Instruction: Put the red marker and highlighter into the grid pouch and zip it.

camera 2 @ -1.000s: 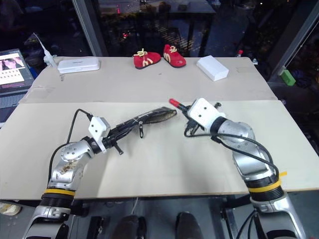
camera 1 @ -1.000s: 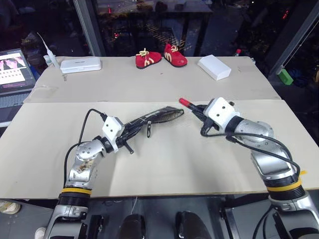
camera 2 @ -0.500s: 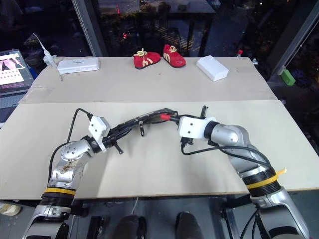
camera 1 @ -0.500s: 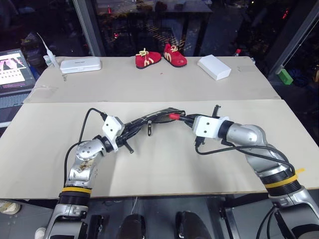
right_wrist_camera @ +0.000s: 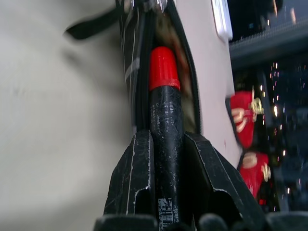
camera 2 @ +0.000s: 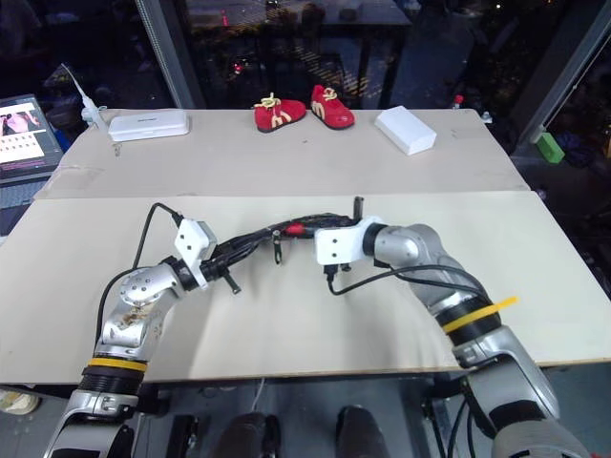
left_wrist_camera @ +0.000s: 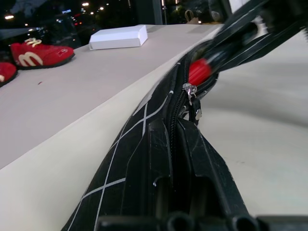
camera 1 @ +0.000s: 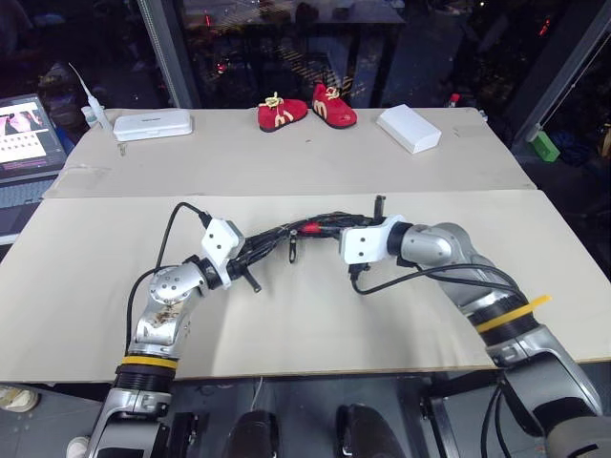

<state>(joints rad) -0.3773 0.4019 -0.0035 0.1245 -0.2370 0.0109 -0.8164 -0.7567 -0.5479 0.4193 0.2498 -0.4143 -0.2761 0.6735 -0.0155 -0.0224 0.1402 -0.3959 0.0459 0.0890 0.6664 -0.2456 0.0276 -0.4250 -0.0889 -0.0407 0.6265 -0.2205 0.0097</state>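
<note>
your left gripper (camera 1: 250, 256) is nearest you, low over the cardboard-covered table (camera 1: 315, 324), with its jaws clamped tight on one end of the grid pouch (camera 1: 277, 236). the pouch hangs off the table between your two arms, stretched out toward the right arm. in the left wrist view you can see the black fabric with its white grid lines pinched between the fingers (left_wrist_camera: 161, 159), the zipper pull (left_wrist_camera: 191, 98) dangling just past them, and the zip standing open beyond it.

your right gripper (camera 1: 325, 229) comes in from the other side, jaws partly closed around the red marker (right_wrist_camera: 163, 91). in the right wrist view the marker's dark body sits between the two black fingers (right_wrist_camera: 132, 178) and its red end is already pushed into the open mouth of the pouch. in the head view you see that red tip (camera 1: 309, 229) just inside the pouch opening, in front of the white wrist block.

the highlighter cannot be made out; it may be inside the pouch, you cannot tell.

farther back on the table lie a white flat case (camera 1: 153, 126) to the left, a pair of small red shoes (camera 1: 305, 110) in the middle and a white box (camera 1: 410, 129) to the right. a laptop (camera 1: 27, 134) sits off the left edge.
</note>
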